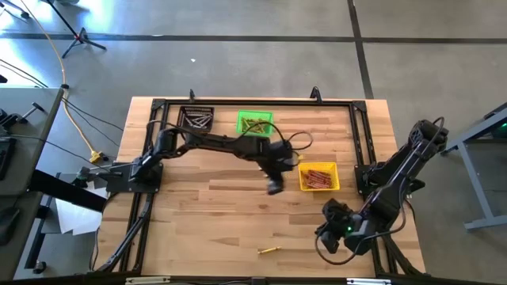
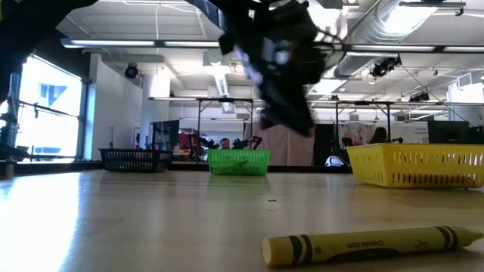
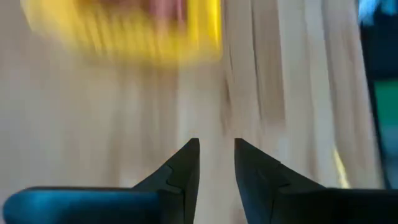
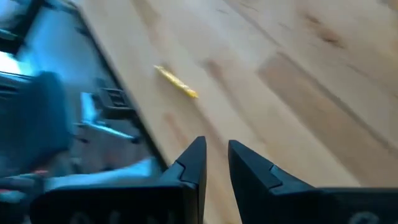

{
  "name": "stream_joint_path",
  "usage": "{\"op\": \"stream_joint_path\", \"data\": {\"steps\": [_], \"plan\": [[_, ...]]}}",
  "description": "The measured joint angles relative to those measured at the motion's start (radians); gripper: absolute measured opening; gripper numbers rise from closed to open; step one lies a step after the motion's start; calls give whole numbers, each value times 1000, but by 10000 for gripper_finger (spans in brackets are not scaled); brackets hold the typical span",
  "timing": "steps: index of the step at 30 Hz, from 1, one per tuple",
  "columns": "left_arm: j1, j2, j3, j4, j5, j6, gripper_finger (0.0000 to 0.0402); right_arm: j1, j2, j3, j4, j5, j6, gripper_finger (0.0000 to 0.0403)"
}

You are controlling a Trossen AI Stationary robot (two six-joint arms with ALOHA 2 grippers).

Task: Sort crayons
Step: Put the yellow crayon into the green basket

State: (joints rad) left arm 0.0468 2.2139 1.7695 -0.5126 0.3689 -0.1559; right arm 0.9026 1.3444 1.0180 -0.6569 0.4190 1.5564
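**L arm by yellow bin, one crayon loose**

I've got the L gripper (image 1: 274, 187) mid-table, just beside the yellow bin (image 1: 319, 176), fingers (image 3: 186, 163) a bit apart w/ nothing between. R gripper (image 1: 326, 240) sits near the front edge, jaws slightly parted, empty. One yellow crayon (image 1: 268, 250) lies on the table (image 1: 214, 222) up front; others fill the green bin (image 1: 254, 124), black bin (image 1: 196, 119) & yellow bin

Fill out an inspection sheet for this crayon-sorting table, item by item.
Surface: wooden table, bare planks across most of it.
Job's things: one yellow crayon loose near the front edge; reddish crayons in the yellow bin; more in the green bin and black bin.
Clutter: nothing seen.
Grippers: left gripper open, empty, beside the yellow bin; right gripper slightly parted, empty, at the front right.
Cables: yellow cable on the floor.
Surroundings: workshop, desks behind.
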Motion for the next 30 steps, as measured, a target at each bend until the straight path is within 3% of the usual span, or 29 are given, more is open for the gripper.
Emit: {"op": "stream_joint_path", "data": {"steps": [5, 11, 19, 23, 30], "plan": [[-35, -70, 0, -472, 146, 59, 66, -40, 57, 0, -49, -118, -48, 53], [-178, -164, -2, -831, 68, 169, 44, -99, 235, 0, 183, -325, -347, 53], [-355, -365, -61, -805, -134, 19, 41, -175, 433, 0, 386, -381, -675, 53], [-420, -490, -121, -701, -284, -180, 42, -212, 442, 0, 480, -421, -800, 53], [-564, -641, -199, -583, -588, -545, 41, -266, 443, 0, 504, -401, -998, 53]]}}
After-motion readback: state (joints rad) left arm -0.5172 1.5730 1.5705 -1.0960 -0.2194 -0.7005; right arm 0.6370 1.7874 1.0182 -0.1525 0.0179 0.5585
